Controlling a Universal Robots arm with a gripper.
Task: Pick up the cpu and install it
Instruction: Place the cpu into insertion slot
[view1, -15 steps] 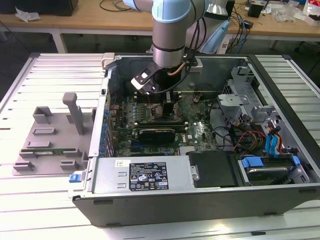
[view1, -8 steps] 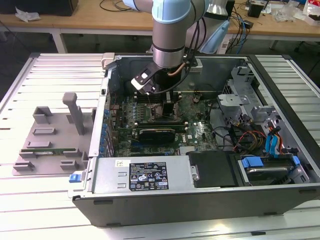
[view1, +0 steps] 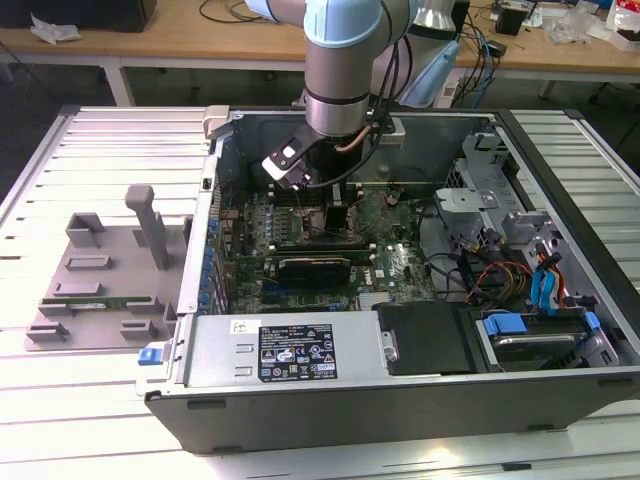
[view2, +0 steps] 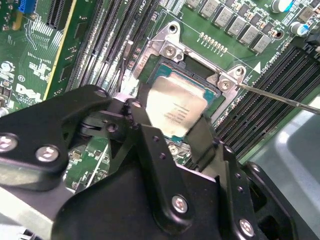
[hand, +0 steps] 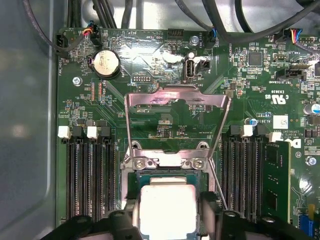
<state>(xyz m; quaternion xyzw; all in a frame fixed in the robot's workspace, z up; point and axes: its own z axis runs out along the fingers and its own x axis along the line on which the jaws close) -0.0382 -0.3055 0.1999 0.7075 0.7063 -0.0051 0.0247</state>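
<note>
Down inside the open computer case (view1: 400, 412), the gripper (view1: 335, 213) hangs over the middle of the motherboard (view1: 402, 266). Its two black fingers (view2: 146, 131) are clenched on opposite edges of the cpu (view2: 177, 106). The cpu lies flat between them, silver plate up, squarely over the socket frame (view2: 170, 50), though I can't tell if it's seated. The socket's hinged metal plate (hand: 176, 106) is flipped open beside it.
</note>
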